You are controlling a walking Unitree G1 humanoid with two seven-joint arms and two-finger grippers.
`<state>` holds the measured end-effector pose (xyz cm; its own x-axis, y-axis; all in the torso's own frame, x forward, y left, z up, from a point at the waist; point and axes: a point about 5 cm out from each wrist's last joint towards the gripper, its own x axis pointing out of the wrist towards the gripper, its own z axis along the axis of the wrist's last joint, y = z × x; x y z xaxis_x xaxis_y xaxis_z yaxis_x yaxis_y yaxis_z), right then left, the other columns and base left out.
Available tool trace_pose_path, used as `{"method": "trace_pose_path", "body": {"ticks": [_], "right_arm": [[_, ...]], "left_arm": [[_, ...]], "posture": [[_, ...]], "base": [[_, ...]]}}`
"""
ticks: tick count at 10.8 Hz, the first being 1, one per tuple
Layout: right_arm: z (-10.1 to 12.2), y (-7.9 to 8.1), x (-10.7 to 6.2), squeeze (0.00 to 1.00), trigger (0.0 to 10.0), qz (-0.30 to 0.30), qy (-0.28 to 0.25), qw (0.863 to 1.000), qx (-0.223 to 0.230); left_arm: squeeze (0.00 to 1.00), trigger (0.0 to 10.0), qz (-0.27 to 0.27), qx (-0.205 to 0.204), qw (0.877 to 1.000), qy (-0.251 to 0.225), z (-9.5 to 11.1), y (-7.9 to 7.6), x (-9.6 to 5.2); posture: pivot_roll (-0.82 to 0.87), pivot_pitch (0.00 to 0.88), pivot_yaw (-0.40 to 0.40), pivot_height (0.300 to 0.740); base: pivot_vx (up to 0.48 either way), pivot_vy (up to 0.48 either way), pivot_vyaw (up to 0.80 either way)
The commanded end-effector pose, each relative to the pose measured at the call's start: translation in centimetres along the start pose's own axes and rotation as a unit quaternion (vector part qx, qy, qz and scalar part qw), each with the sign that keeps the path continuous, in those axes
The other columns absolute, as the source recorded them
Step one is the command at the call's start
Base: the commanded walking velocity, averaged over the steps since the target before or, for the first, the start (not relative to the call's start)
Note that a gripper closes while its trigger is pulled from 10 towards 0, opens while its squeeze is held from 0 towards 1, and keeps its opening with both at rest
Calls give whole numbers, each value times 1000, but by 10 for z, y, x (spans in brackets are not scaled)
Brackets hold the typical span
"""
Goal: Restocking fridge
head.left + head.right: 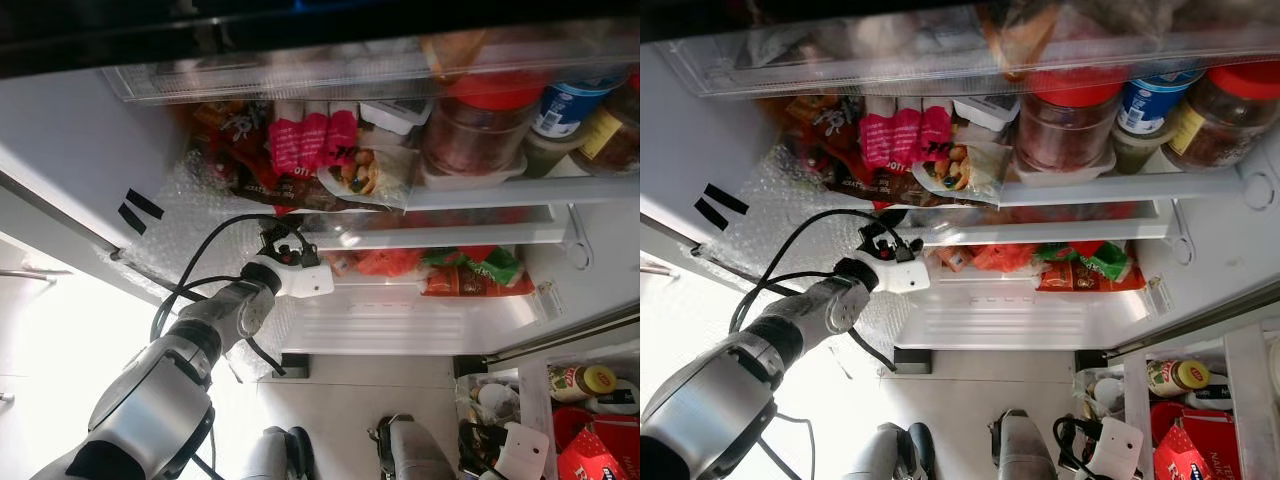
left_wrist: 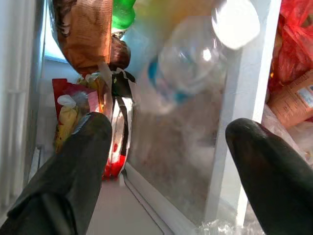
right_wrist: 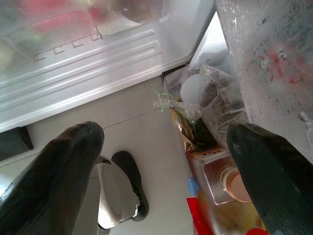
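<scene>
Inside the open fridge (image 1: pixel 420 310), toward 12 o'clock from the robot, the shelves are crowded. On the upper shelf a pink pack (image 1: pixel 312 137) carries dark lettering too blurred to read; at its 3 o'clock lies a wrap packet (image 1: pixel 362 172), then a red-lidded jar (image 1: pixel 487 125), and at 2 o'clock a blue-and-white tub (image 1: pixel 568 103) with an oval logo I cannot read. Below, red and green bags (image 1: pixel 470 272) fill the drawer.

At 11 o'clock the left gripper (image 2: pixel 166 161) reaches into the fridge at the lower shelf, its 2 fingers (image 2: pixel 80 161) spread wide and holding nothing. Ahead of it a clear water bottle (image 2: pixel 188 63) with a blue band and white cap lies against a white divider, an orange-brown bag (image 2: pixel 85 29) beside it.

At 2 o'clock the right gripper (image 3: pixel 161 166) hangs low over the floor, fingers wide and empty, near a bin of groceries (image 1: pixel 590 420) holding a yellow-lidded jar (image 1: pixel 585 380) and red packets.
</scene>
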<state>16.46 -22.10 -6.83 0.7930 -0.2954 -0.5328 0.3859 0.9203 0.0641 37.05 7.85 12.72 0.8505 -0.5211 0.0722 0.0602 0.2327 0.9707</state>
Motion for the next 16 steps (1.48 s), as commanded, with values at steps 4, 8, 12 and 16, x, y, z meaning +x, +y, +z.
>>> {"method": "trace_pose_path", "body": {"ticks": [4,8,12,16], "right_arm": [[-15,-1,-7,0,10000,-14,37,999,11],[-12,4,-3,0,10000,-12,40,999,14],[-12,8,0,0,10000,-9,53,998,9],[-14,7,0,0,10000,-9,70,998,3]], "left_arm": [[0,10000,-30,-72,997,12,-4,-10,-9],[0,10000,-129,-404,904,60,-9,-61,-47],[0,10000,-268,-474,832,103,-22,-112,-108],[0,10000,-299,-493,788,216,-37,-137,-142]], "posture": [[-145,306,126,697],[-110,272,142,697],[-77,239,148,697],[-70,216,142,697]], "base": [[0,0,0],[0,0,0],[0,0,0],[0,0,0]]}}
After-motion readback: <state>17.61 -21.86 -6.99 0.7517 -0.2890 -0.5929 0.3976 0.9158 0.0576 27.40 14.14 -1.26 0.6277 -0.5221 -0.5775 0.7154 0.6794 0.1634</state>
